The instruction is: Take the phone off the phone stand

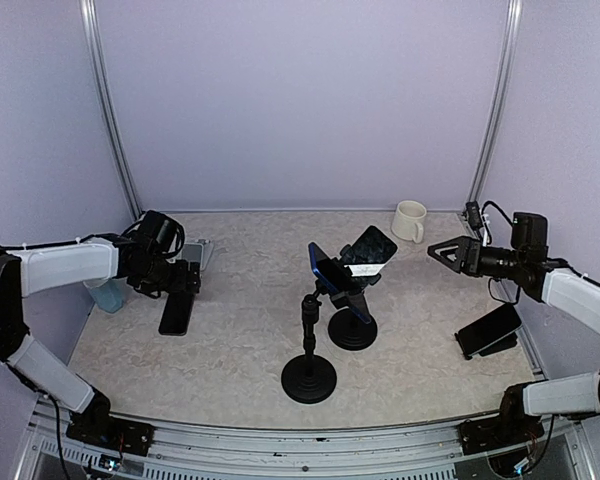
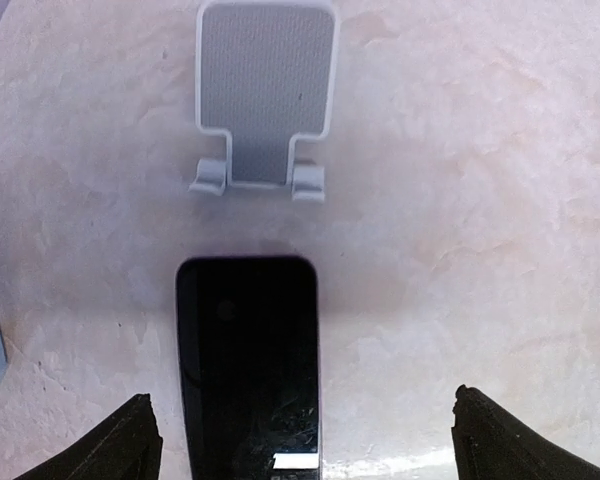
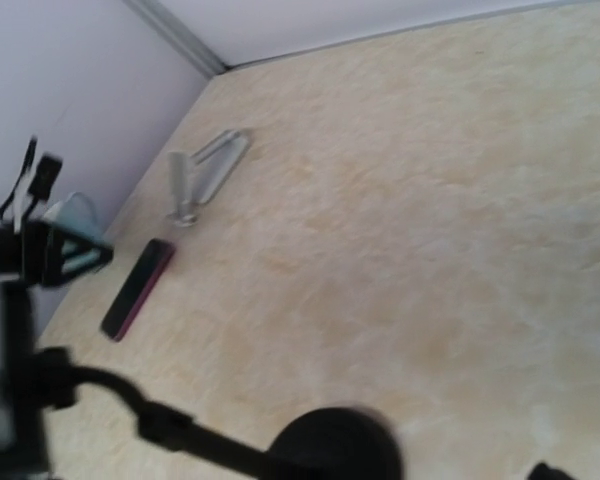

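Note:
A black phone (image 2: 248, 365) lies flat on the table, just in front of an empty grey phone stand (image 2: 265, 95); both also show in the top view, the phone (image 1: 176, 312) and the stand (image 1: 198, 252). My left gripper (image 2: 305, 455) hovers open over the near end of this phone, its fingers (image 2: 130, 445) apart on either side and touching nothing. In the top view my left gripper (image 1: 172, 278) is at the left. My right gripper (image 1: 442, 252) is open and empty, raised at the right, pointing towards the middle.
Two black pole stands stand mid-table: the front one (image 1: 309, 380) holds a blue phone (image 1: 330, 268), the rear one (image 1: 352, 328) a black phone (image 1: 370, 248). Another phone (image 1: 490, 330) leans on a stand at the right. A cream mug (image 1: 410, 220) stands at the back, a pale blue object (image 1: 108, 293) at the left edge.

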{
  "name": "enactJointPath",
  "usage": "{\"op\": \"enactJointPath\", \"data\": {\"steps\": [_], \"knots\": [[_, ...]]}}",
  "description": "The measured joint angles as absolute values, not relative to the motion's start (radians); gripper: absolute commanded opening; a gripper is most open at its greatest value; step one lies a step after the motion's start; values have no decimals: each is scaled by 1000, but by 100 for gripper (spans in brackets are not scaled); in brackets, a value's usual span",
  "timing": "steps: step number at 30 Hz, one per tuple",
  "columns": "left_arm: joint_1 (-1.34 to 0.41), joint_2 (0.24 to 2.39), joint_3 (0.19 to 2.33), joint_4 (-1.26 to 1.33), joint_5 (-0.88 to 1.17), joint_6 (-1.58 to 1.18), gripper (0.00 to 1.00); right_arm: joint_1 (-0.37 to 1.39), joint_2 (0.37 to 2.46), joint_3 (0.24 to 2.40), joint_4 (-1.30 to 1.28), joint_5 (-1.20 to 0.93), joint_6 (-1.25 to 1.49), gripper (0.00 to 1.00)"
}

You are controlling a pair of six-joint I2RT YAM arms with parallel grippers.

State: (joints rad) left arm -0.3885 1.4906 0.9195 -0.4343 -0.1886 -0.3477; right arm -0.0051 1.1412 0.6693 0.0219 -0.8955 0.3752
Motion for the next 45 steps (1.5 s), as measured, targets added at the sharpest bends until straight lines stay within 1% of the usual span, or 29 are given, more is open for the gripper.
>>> {"op": "enactJointPath", "data": {"steps": [8, 14, 20, 27, 29, 35, 39, 45], "knots": [[-395, 1353, 927, -389, -137, -323, 99, 75, 1006, 659, -1, -924, 414, 99], [-415, 1345, 928, -372, -127, -321, 99, 212, 914, 601, 6, -891, 509, 99], [-440, 1330, 924, -336, -112, -324, 99, 355, 865, 548, 46, -791, 604, 97], [-459, 1330, 924, -305, -106, -331, 99, 488, 886, 524, 104, -652, 684, 92], [-467, 1330, 924, -302, -106, -332, 99, 514, 902, 524, 120, -614, 702, 90], [-480, 1330, 924, -299, -106, -333, 99, 541, 969, 524, 171, -546, 735, 87], [-482, 1330, 924, -299, -106, -333, 99, 547, 1023, 524, 231, -536, 754, 82], [-496, 1331, 925, -299, -106, -333, 99, 550, 1069, 524, 310, -542, 786, 79]]}}
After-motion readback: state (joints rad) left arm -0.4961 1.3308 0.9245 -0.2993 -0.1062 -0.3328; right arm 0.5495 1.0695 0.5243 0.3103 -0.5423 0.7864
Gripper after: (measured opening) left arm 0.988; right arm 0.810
